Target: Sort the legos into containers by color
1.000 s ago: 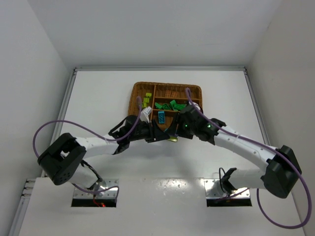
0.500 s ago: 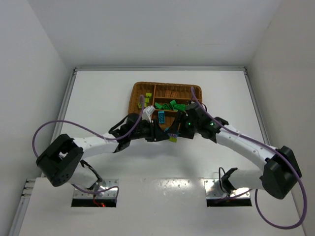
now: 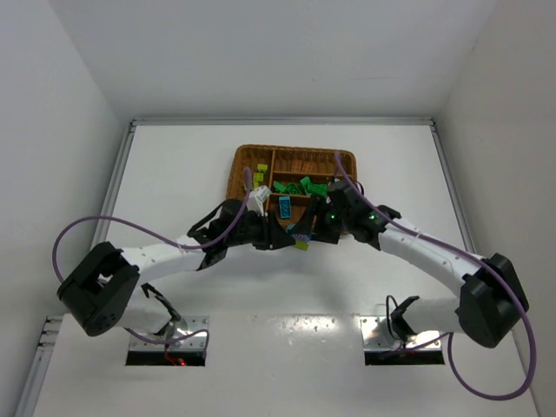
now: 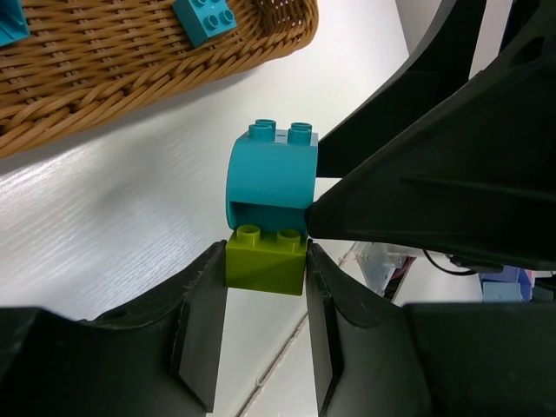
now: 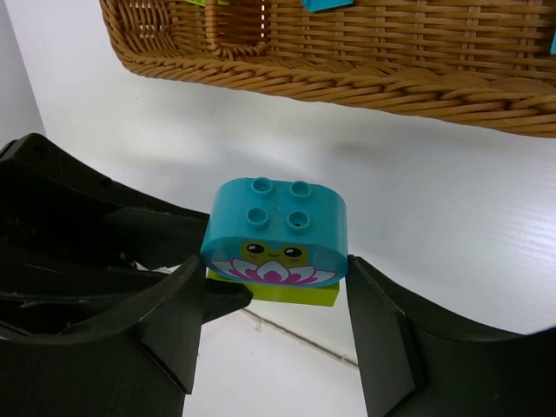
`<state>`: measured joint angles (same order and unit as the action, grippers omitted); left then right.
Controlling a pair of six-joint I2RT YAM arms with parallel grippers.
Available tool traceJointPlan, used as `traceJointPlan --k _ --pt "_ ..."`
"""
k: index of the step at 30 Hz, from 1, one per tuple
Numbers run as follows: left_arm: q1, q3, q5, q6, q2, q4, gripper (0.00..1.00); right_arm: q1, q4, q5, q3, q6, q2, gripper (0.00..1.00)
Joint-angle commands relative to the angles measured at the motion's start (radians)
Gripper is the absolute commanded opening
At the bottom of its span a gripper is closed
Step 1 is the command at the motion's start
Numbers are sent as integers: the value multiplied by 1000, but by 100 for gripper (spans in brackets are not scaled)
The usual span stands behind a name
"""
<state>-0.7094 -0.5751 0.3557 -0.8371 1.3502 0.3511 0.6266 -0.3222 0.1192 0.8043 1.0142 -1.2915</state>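
**Bricks stacked, gripped from both sides**

A rounded cyan-blue plastic brick (image 5: 276,228) printed with a smiling flower face sits on a lime-yellow studded plastic brick (image 4: 265,254). The pair is outside the brown woven wicker tray (image 5: 347,78), near its front wall. The left gripper (image 4: 265,271) clamps the lime-yellow brick, and the right gripper (image 5: 276,280) pinches the cyan one. Both arms reach inward and meet.

The tray (image 3: 237,174) sits at the far middle of the table (image 3: 174,174), loose legos (image 3: 300,185) in its compartments. Just near of it the upper brick (image 5: 274,226) rests on the lower brick (image 4: 265,258), the left gripper (image 4: 265,278) at their left, the right gripper (image 5: 274,291) at their right.
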Motion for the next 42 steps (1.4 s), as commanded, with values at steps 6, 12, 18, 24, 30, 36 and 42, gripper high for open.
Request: traceJointPlan --k 6,12,18,24,30,36,42 --pt "76 21 100 59 -33 -95 0 -33 106 40 -14 -150 37 83" --pt "113 -49 281 133 -23 -173 0 -57 106 112 -33 -256 152 88" --pt "159 -36 506 93 -23 -66 0 -108 265 361 -128 -289 195 87" --pt "169 -35 612 93 -54 -18 0 -139 357 548 -198 -301 170 88" --pt "169 -54 634 121 -75 -18 0 -148 465 733 -208 -301 74 87" --pt "169 -74 634 132 -85 -38 0 -148 568 815 -206 -253 31 66" --pt "169 -83 634 132 -85 -47 0 -130 578 863 -206 -253 11 37"
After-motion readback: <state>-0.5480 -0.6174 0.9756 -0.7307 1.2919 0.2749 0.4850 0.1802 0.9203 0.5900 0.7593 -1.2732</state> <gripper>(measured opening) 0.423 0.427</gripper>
